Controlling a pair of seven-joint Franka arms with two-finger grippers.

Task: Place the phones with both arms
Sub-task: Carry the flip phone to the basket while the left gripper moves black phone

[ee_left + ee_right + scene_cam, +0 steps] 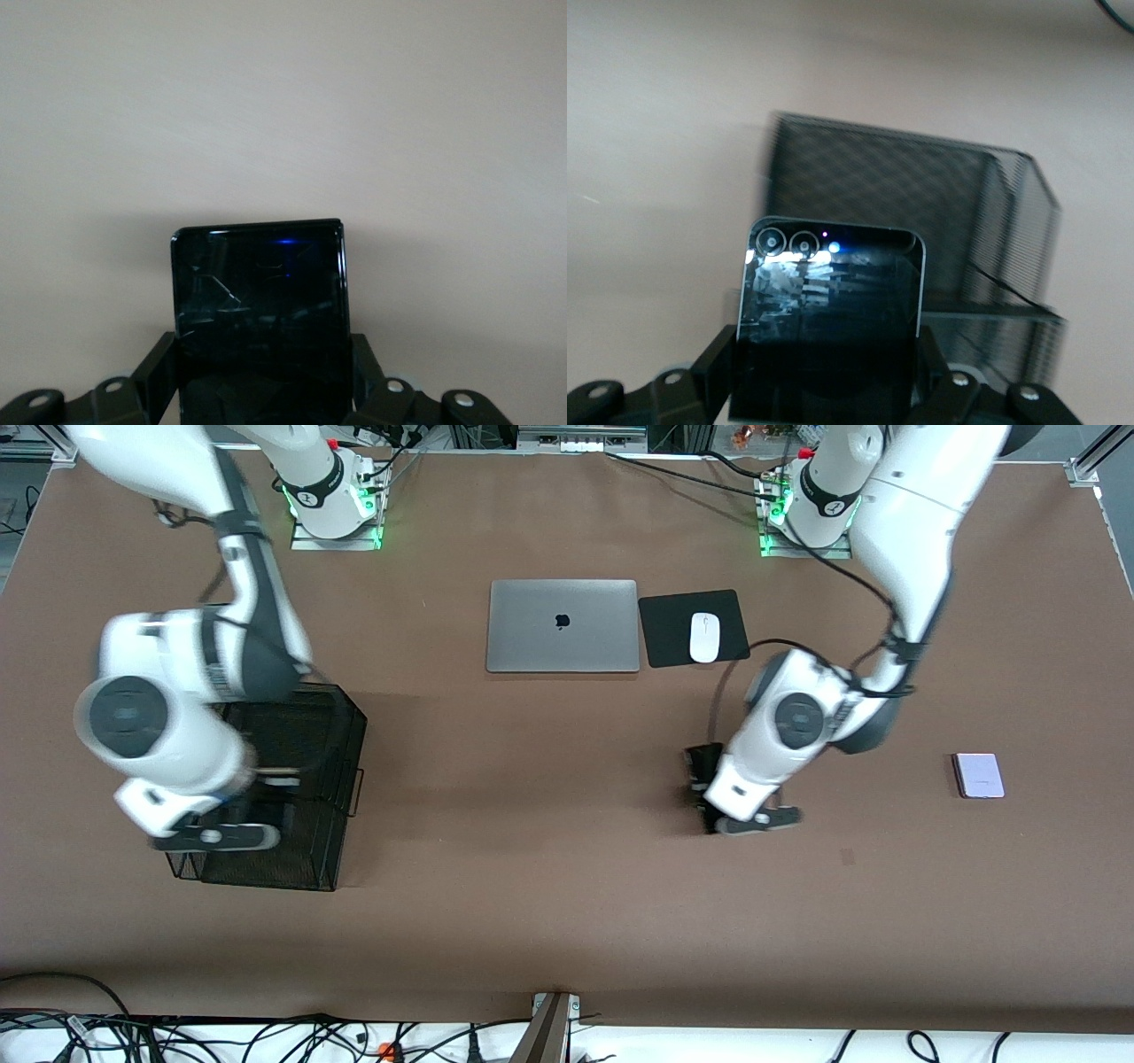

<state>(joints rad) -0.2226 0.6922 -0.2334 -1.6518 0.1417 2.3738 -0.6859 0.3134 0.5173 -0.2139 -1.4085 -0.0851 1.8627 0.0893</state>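
Left hand (pixel 266 390): closed on a black phone (pixel 259 310), which is clamped between its fingers (pixel 152 372) and sticks out past the tips, over bare surface (pixel 567 850).
Right hand (pixel 828 390): closed on a second black phone (pixel 833 310) with two lenses, held between the fingers (pixel 713 363), above a black mesh basket (pixel 921 221).
Lilac phone (pixel 978 775): laid flat on the surface, well apart from the left hand, toward the left arm's end.
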